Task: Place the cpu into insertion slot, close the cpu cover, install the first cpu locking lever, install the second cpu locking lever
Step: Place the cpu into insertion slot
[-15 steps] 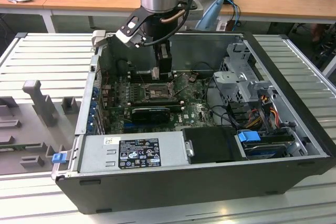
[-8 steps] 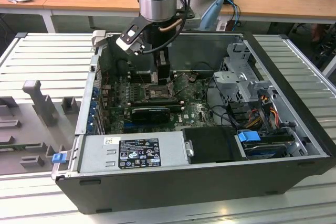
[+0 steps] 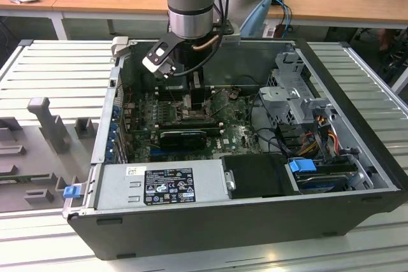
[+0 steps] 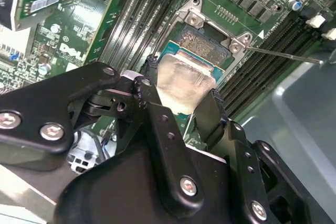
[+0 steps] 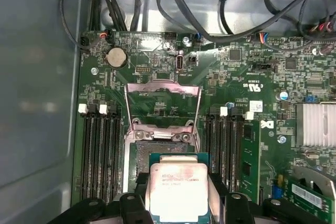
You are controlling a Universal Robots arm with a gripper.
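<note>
My gripper (image 4: 184, 92) is shut on the cpu (image 4: 185, 81), a small silver-faced square chip held by two opposite edges between black fingers (image 4: 212, 109). In both wrist views the cpu (image 5: 176, 191) hangs just over the near part of the insertion slot (image 5: 153, 148), tilted a little and covering part of it. The slot's contact field (image 4: 202, 43) shows past the chip. The cpu cover (image 5: 164, 88), a grey metal frame, stands swung open beyond the slot. A thin locking lever (image 4: 283, 56) sticks out beside the socket. In the exterior view the gripper (image 3: 191, 97) is low inside the computer case.
Black memory slots (image 5: 100, 150) flank the socket on both sides. Cables (image 5: 173, 3) run along the far case wall. A graphics card (image 3: 183, 137), the power supply (image 3: 162, 183) and a drive cage (image 3: 296, 97) crowd the case around the motherboard (image 3: 233, 135).
</note>
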